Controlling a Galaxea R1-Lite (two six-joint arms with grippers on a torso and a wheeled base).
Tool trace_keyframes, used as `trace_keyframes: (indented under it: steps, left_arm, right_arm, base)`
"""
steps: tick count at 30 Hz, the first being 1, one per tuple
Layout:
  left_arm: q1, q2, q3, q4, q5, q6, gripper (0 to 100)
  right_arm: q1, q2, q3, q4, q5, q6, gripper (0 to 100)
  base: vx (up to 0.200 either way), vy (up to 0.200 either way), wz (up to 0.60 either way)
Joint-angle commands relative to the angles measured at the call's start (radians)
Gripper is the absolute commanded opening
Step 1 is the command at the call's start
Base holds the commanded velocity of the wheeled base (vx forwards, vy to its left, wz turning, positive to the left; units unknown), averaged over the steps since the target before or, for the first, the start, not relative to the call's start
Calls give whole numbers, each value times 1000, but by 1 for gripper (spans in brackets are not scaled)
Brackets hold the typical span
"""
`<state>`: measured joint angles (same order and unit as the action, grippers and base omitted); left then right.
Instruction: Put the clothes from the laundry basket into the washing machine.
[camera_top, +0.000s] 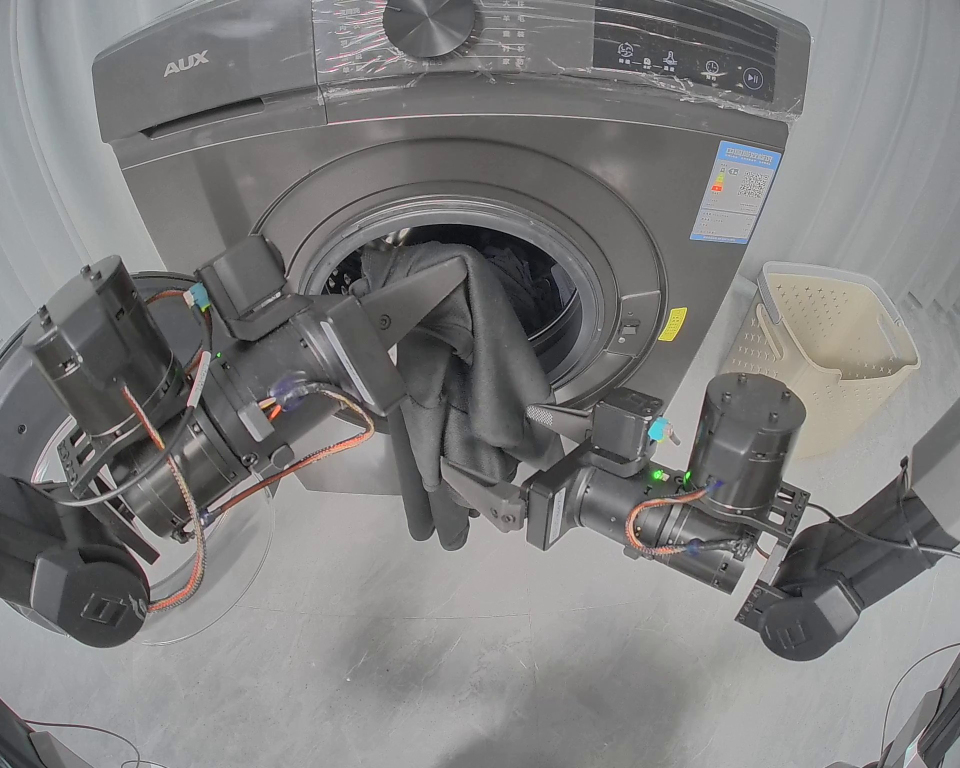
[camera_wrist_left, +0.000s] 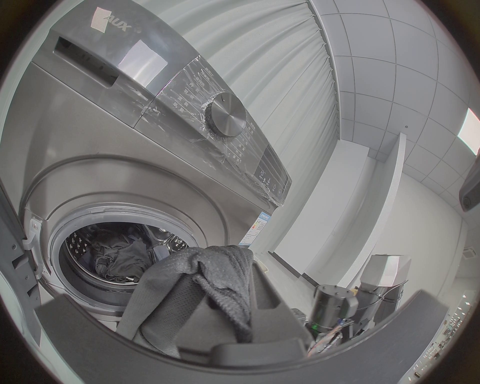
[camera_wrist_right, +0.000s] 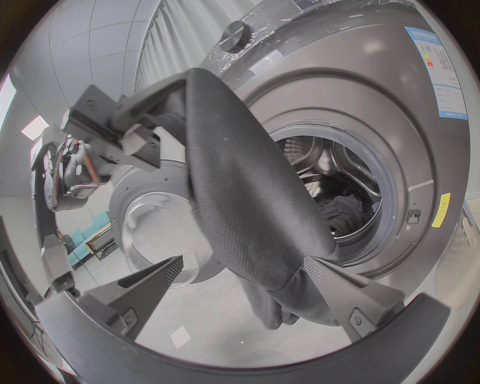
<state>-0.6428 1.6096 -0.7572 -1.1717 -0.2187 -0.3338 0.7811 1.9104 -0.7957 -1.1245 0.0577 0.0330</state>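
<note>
L end effector (camera_top: 455, 285) | holds dk garment (camera_top: 490, 390) | at washer (camera_top: 620, 180) mouth

The head camera looks down from above at the washer (camera_top: 560, 170) front and floor (camera_top: 480, 650). Both wrist cameras sit low and close, facing the drum opening (camera_wrist_right: 340, 170) from opposite sides; all three views share it and the garment (camera_top: 480, 380).
</note>
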Motion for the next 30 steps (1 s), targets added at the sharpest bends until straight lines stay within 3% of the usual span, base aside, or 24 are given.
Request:
trace_keyframes:
  steps: [1, 15, 25, 30]
  left_arm:
    - [0, -11, 4, 0, -1, -1, 0]
    - [0, -17, 7, 0, -1, -1, 0]
    - [-2, -30, 16, 0, -1, -1, 0]
    - [-3, -33, 18, 0, -1, -1, 0]
  right_arm:
    - [-40, 52, -51, 0, 1, -5, 100]
    - [-114, -83, -17, 12, 2, -28, 100]
    - [-161, -73, 0, -1, 18, -30, 100]
    - [-152, 21, -49, -60, 18, -28, 100]
  base:
    - [0, 0, 0]
    - [0, 0, 0]
    - [0, 0, 0]
    - [0, 0, 0]
